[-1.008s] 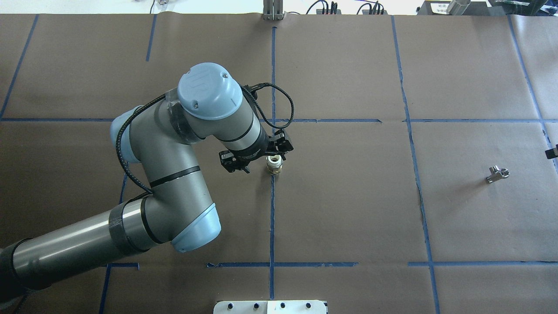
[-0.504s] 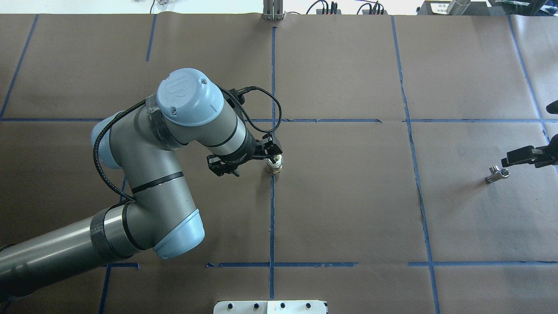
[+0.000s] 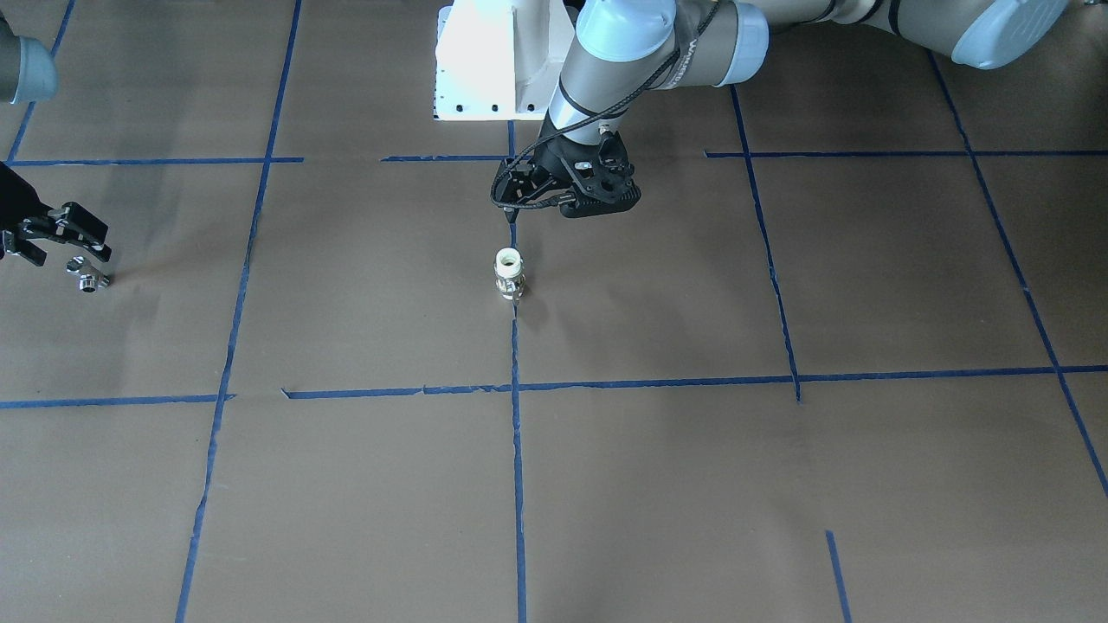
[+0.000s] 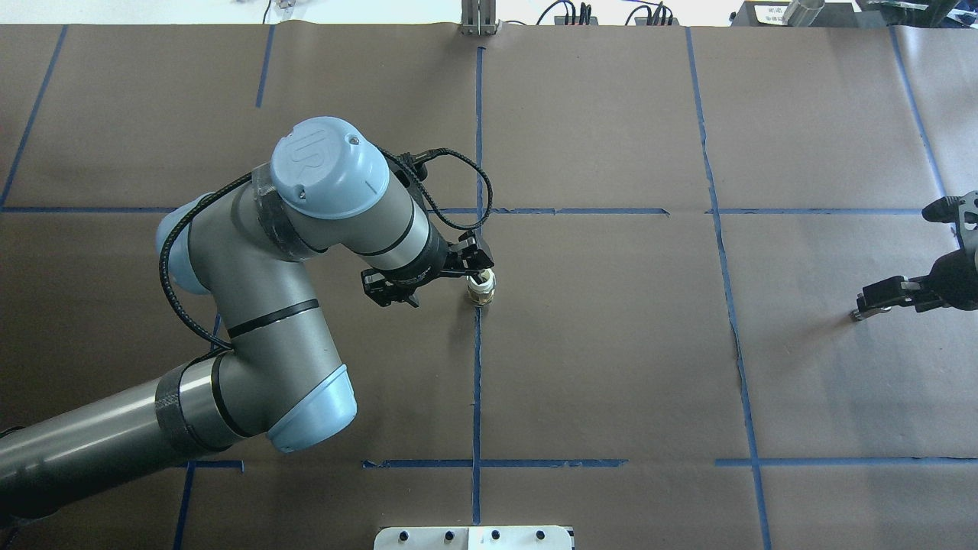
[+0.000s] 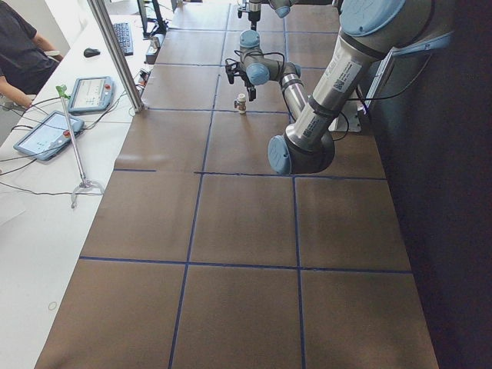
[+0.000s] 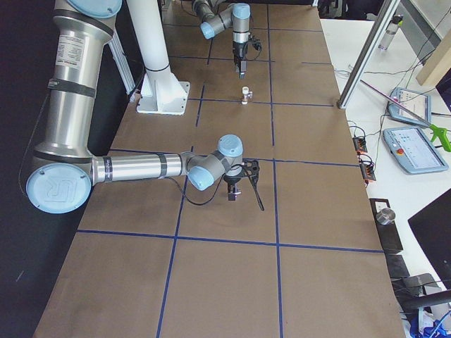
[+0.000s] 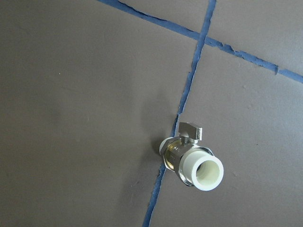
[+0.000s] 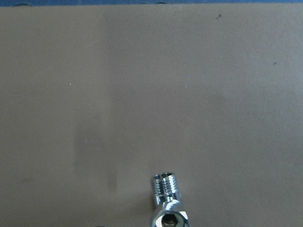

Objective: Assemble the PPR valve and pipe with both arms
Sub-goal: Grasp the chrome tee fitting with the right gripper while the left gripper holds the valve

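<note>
- Progress looks early: neither part is lifted and nothing is joined.
- The valve (image 3: 510, 275), a white plastic collar on a silvery metal body with a small metal handle, stands upright near the middle of the counter (image 3: 658, 484), right on a blue tape line (image 3: 517, 450). The left wrist view shows its open white end facing up towards the camera, with nothing touching it.
- The left end effector (image 4: 428, 279) hangs above and just beside the valve, on the robot's side of it. Its jaws are spread wide and hold nothing, and the valve is not between them.
- The chrome fitting (image 8: 166, 201), with a threaded end and probably the piece that mates with the valve, lies flat on the counter far off on the robot's right, well apart from the valve.
- The right end effector (image 3: 56, 242) is low over the fitting. Its jaws look parted and empty; the right wrist view has the fitting at the bottom edge of the frame, resting on brown paper and ungripped.
- What is done, as far as I can judge: each arm has reached the neighbourhood of its own part.
- What is left: line up and close on both parts, lift them, bring them together over the counter, match thread to socket, and screw or press them home.
</note>
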Tool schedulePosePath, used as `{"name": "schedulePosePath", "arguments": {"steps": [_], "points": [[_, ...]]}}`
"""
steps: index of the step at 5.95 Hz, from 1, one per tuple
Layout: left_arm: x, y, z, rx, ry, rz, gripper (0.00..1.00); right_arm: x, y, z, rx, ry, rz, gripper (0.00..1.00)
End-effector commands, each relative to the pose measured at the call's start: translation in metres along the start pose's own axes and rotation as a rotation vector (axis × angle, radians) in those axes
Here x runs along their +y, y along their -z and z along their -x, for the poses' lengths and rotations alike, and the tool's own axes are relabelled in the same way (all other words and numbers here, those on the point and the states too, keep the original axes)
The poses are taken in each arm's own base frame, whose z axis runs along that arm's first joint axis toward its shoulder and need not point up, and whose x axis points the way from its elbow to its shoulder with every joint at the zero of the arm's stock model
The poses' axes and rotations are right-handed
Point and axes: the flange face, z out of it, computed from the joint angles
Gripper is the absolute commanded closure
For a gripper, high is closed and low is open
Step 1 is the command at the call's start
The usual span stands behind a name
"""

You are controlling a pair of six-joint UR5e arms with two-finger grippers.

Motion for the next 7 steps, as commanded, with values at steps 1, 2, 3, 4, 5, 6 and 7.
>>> {"name": "schedulePosePath", "arguments": {"steps": [1, 2, 3, 4, 5, 6, 7], "points": [[0.0, 0.0, 0.0, 0.001, 0.0, 0.0, 0.07, 0.001, -0.005, -0.001, 0.013, -0.003, 0.001, 0.28], [0.0, 0.001, 0.0, 0.002, 0.001, 0.0, 0.07, 0.002, -0.005, -0.002, 0.013, -0.008, 0.002, 0.68], [0.0, 0.0, 0.0, 0.001, 0.002, 0.0, 0.07, 0.001, -0.003, -0.001, 0.011, -0.006, -0.003, 0.98], [-0.001, 0.001, 0.0, 0.002, 0.0, -0.003, 0.07, 0.0, 0.004, 0.006, -0.001, 0.007, -0.015, 1.0], [-0.002, 0.002, 0.0, 0.003, 0.001, -0.004, 0.07, 0.0, 0.029, 0.029, -0.041, 0.03, -0.041, 1.0], [-0.001, 0.006, 0.01, 0.006, 0.0, -0.004, 0.07, 0.0, 0.064, 0.068, -0.075, 0.03, -0.066, 1.0], [0.005, 0.018, 0.036, 0.013, -0.013, -0.004, 0.07, 0.003, 0.094, 0.123, -0.12, -0.051, -0.065, 1.0]]}}
